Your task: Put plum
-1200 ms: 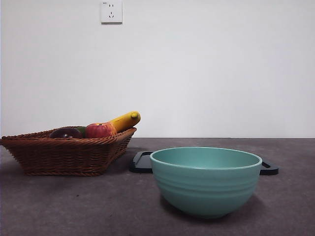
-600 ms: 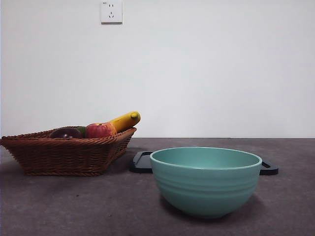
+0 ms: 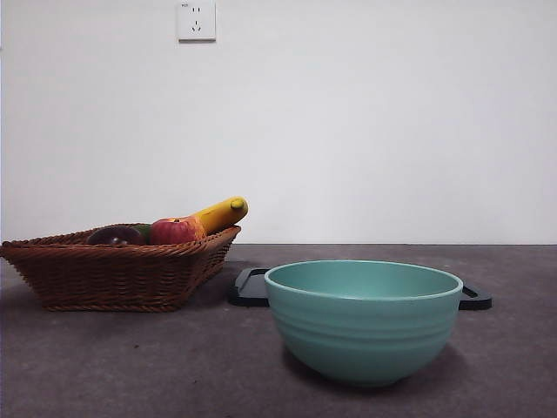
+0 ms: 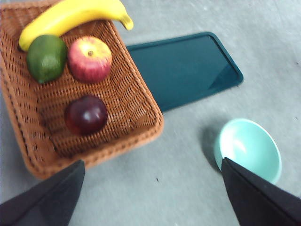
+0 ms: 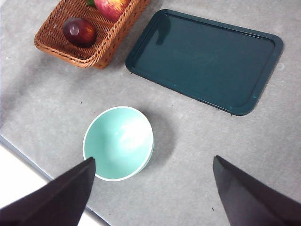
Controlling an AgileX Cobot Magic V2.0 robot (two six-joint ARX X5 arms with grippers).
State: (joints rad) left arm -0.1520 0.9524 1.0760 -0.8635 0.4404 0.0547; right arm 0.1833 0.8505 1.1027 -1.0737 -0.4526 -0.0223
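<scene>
While the plum [image 4: 86, 114] sat in the wicker basket [image 4: 141, 101], no part of the job had been done yet. It lay alone in one part of the basket, apart from the other fruit. A red and yellow apple [image 4: 90, 59], a green fruit [image 4: 46, 57] and a banana [image 4: 70, 14] lay together at the other end. From the front view only the dark top of the plum showed over the basket rim, next to the apple.

Both arms hung high over the table [image 5: 188, 179] and neither one touched anything. The left gripper [image 4: 153, 197] was over the gray table just beside the basket, and its 2 jaws were spread wide with nothing between them. The right gripper [image 5: 153, 193] was near the teal bowl [image 5: 118, 142], and its 2 jaws were also spread wide and held nothing.

The bowl had nothing in it. The dark green tray [image 5: 207, 59] had nothing on it either. The task did not say where the plum should go, so I could not tell if the bowl or the tray was the place.

All the work was left, I think: reach down, grab the plum, lift it out and set it down. The left gripper looked closest to the plum.
</scene>
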